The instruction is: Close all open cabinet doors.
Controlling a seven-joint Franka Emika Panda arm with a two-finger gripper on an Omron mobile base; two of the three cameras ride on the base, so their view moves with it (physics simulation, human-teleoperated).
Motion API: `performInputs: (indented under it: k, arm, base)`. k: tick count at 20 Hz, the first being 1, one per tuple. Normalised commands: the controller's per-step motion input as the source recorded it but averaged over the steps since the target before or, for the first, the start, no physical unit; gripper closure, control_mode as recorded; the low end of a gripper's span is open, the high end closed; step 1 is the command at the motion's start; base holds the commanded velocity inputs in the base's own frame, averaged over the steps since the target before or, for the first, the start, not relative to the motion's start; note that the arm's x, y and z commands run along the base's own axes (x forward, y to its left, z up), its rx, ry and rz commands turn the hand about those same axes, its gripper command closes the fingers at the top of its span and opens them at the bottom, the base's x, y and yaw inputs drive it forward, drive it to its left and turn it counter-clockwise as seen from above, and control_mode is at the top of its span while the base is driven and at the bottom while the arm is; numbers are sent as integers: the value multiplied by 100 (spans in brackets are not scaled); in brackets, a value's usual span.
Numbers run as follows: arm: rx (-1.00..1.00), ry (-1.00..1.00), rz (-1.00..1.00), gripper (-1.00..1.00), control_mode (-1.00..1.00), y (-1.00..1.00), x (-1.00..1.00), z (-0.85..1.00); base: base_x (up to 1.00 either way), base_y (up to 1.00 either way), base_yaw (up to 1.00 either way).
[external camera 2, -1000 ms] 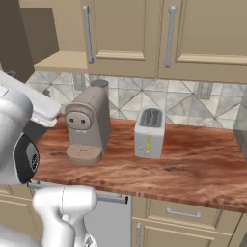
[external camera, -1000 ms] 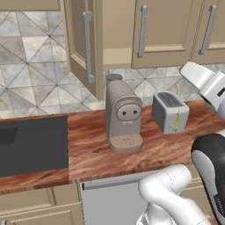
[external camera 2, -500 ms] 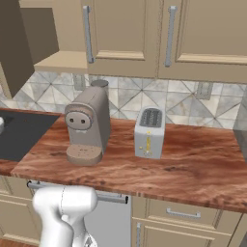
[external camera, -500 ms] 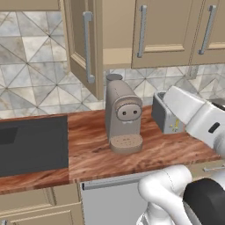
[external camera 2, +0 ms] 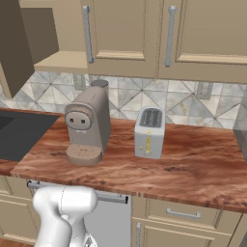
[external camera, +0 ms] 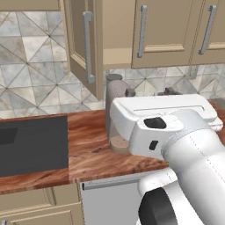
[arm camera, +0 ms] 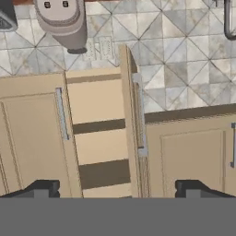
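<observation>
1. Arm: swung across to the left since a second ago; its white forearm now covers the toaster in the left base view.
2. Gripper (arm camera: 114,188): tips spread wide, holding nothing.
3. Coffee machine (external camera 2: 87,126), toaster (external camera 2: 148,132): side by side on counter (external camera 2: 193,166).
4. Open cabinet door (external camera: 82,44): swung out edge-on, above the coffee machine.
5. Closed cabinet doors (external camera 2: 123,34): to its right.

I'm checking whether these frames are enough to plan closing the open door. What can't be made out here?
- Toaster: in the left base view the white arm covers it.
- Open cabinet door: its top is cut off by the left base view's upper edge; in the right base view the left edge crops it.
- Gripper: hand view shows just the fingertips, though they are plainly touching nothing.
- Cabinet interior: contents unclear.
</observation>
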Motion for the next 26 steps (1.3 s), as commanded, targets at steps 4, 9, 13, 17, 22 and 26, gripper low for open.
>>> performInputs:
  k: [4,9,13,17,22,26]
  arm:
    - [-35,-5,-8,-100,-100,70,31,13]
    - [-36,-1,-7,-100,-100,52,58,-1]
    - [-37,-1,-9,-100,-100,34,75,-11]
    - [-37,-3,-11,-100,-100,30,75,-17]
    - [-37,-7,-14,-100,-100,33,69,-20]
    - [-35,-5,-17,-100,-100,21,64,-19]
  base:
    - [0,0,0]
    - [0,0,0]
    - [0,0,0]
    - [0,0,0]
    - [0,0,0]
    - [0,0,0]
